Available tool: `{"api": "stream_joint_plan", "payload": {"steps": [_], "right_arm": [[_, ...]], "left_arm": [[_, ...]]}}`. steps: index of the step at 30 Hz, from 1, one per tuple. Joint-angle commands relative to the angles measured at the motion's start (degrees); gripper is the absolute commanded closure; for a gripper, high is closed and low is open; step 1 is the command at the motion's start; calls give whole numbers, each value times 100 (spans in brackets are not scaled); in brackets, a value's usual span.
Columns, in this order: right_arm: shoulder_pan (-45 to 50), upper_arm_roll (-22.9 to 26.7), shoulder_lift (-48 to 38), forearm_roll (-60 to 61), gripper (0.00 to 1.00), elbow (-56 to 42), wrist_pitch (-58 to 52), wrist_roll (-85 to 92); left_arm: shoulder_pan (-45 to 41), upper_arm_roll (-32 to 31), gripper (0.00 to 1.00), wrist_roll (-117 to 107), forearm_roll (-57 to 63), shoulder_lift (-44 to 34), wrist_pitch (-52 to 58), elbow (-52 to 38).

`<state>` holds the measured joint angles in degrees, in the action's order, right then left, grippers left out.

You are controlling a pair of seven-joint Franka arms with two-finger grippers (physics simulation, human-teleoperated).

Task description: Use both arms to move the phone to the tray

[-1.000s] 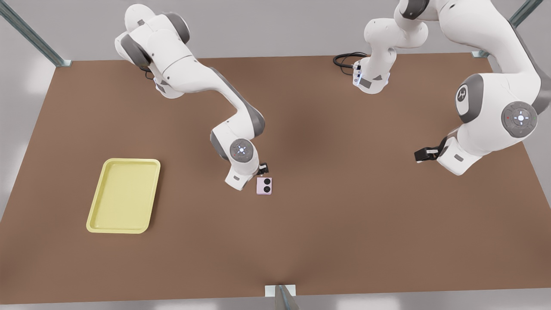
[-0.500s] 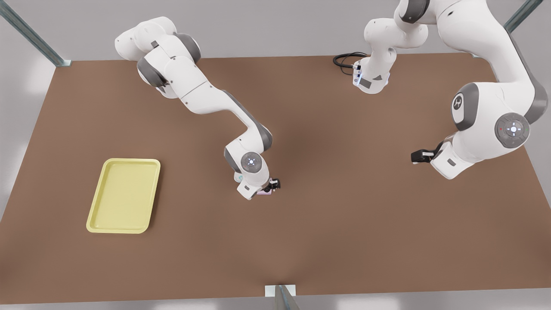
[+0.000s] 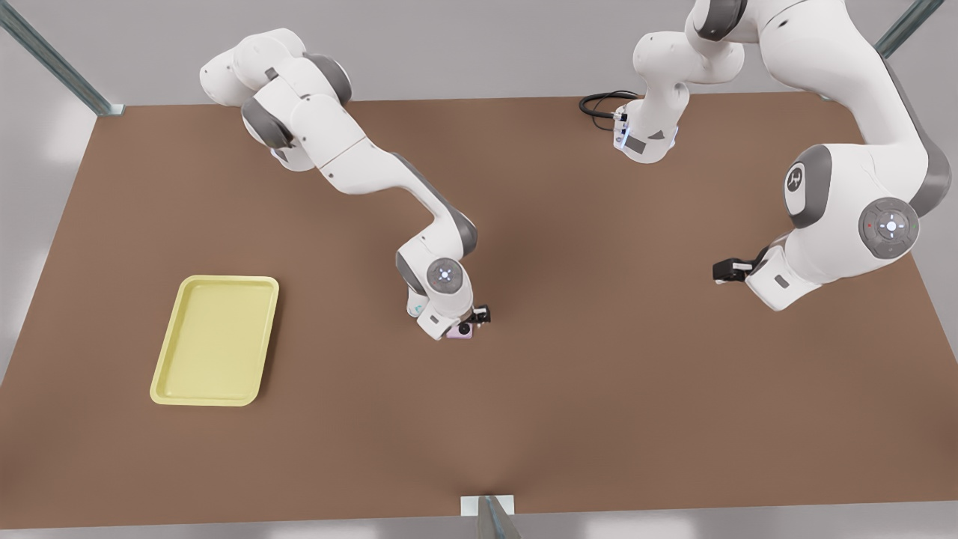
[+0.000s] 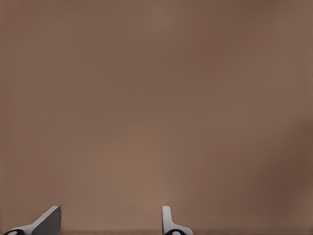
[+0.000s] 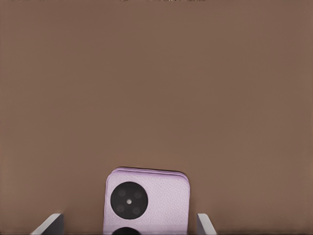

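Brown worktop (image 3: 599, 389): carries everything
Phone (image 3: 458, 331): pale lilac, flat on the worktop near its middle, well apart from the tray
Tray (image 3: 215, 340): pale yellow, toward the front view's left
Right gripper (image 3: 468, 326): low over the phone, jaws spread either side of it, not clamped
Left gripper (image 3: 724, 270): toward the front view's right, above bare worktop, jaws apart, waiting

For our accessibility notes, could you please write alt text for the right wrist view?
A pink phone lies flat on the brown table, one black round circle fully visible and a second cut off at the picture's edge. The right gripper straddles it, open, its two grey fingers flanking the phone with table showing on either side.
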<state>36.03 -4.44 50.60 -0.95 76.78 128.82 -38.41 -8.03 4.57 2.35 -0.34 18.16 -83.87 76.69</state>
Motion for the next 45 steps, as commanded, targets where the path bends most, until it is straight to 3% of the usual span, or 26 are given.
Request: {"api": "stream_joint_plan", "payload": {"steps": [1, 45], "right_arm": [[0, 5, -24, 7, 0, 4, -270, -211], [44, 5, 310, 103, 2, -31, 29, -273]], "left_arm": [[-6, 1, 0, 134, -1, -14, 20, 4], [3, 0, 0, 108, -10, 83, -41, -5]]}}
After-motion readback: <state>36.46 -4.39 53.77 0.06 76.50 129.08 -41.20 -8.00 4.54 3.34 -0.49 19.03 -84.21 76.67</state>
